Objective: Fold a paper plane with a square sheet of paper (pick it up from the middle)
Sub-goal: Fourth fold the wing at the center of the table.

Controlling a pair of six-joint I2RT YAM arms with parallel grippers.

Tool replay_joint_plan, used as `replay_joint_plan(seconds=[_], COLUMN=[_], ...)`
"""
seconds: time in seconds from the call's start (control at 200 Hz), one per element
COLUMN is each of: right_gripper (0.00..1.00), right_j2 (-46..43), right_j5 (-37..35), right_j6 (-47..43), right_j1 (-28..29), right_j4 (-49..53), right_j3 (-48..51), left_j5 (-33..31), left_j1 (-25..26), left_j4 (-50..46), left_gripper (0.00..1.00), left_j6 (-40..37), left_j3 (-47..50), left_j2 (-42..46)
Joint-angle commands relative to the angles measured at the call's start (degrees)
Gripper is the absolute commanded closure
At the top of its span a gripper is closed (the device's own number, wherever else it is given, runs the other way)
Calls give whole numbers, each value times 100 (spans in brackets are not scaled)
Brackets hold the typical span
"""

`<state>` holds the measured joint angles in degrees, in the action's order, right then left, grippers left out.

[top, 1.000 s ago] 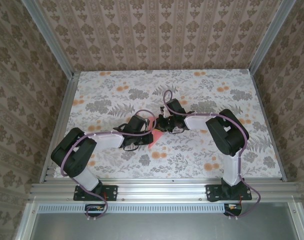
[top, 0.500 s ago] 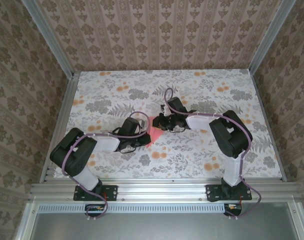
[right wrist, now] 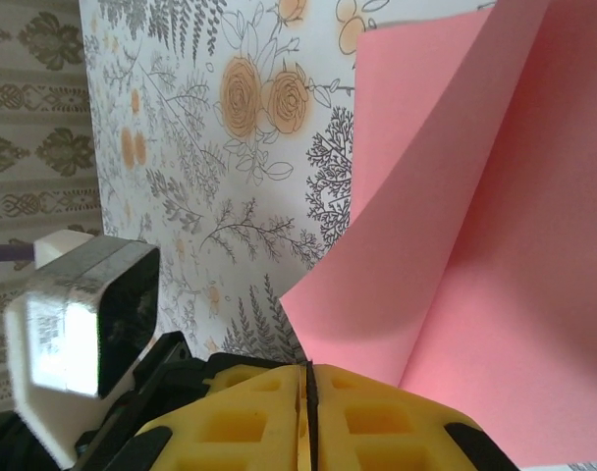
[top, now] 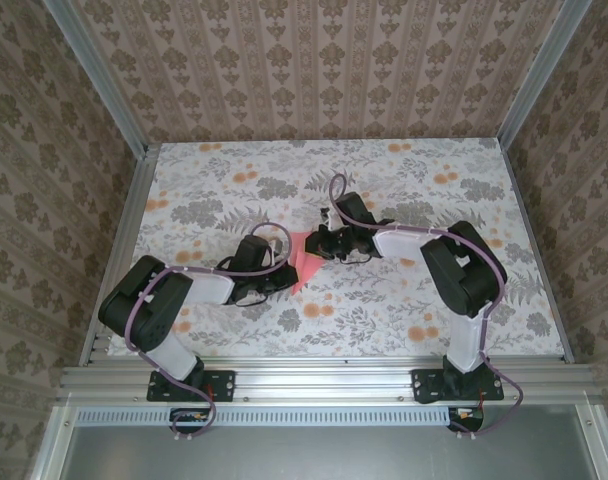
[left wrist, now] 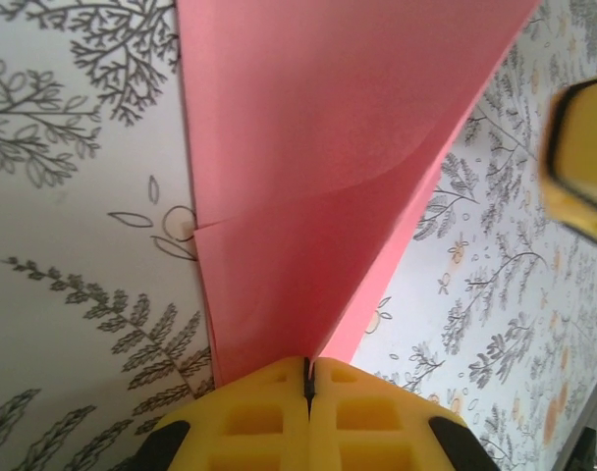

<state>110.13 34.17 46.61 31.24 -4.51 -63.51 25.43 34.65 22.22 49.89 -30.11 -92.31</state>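
Paper (top: 308, 270) mid-frame, partly folded; your plane likely needs more folds and creasing. Your left gripper (left wrist: 310, 365) is clamped on paper; right gripper (right wrist: 309, 369) slightly open at the flap, grip unclear.

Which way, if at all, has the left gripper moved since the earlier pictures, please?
Yes: in the top view, the left gripper has shifted a little leftward, closer to the silver rail along the table's left side.
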Motion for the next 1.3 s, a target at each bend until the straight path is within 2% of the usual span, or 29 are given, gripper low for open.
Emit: replay_joint_plan(seconds=[0.0,0.32,0.625,0.695,0.755,0.865,1.09,1.295], right_gripper=[87,88,88,88,88,88,88,88], right_j2=[240,660,843,844,859,870,889,976], right_j5=[221,226,223,221,231,243,264,300], right_j6=[-74,13,11,22,24,41,24,-13], right_j1=[66,136,145,145,145,152,180,206], right_j4=[37,-24,-27,-24,-24,-39,11,67], right_j3=[-279,-529,-619,-619,-627,-647,-689,-757], left_j5=[237,198,-193,-329,-398,-484,-616,-601], left_j1=[-46,-64,-14,38,97,188,226,243], left_j4=[249,270,-149,-445,-666,-900,-868,-822], left_gripper=[100,100,81,73,71,72,87,91], left_j6=[141,269,154,33,-110,-241,-207,-198], left_j3=[55,58,68,0,-82,-199,-167,-132], left_j2=[-6,-59,83,168,207,206,207,169])
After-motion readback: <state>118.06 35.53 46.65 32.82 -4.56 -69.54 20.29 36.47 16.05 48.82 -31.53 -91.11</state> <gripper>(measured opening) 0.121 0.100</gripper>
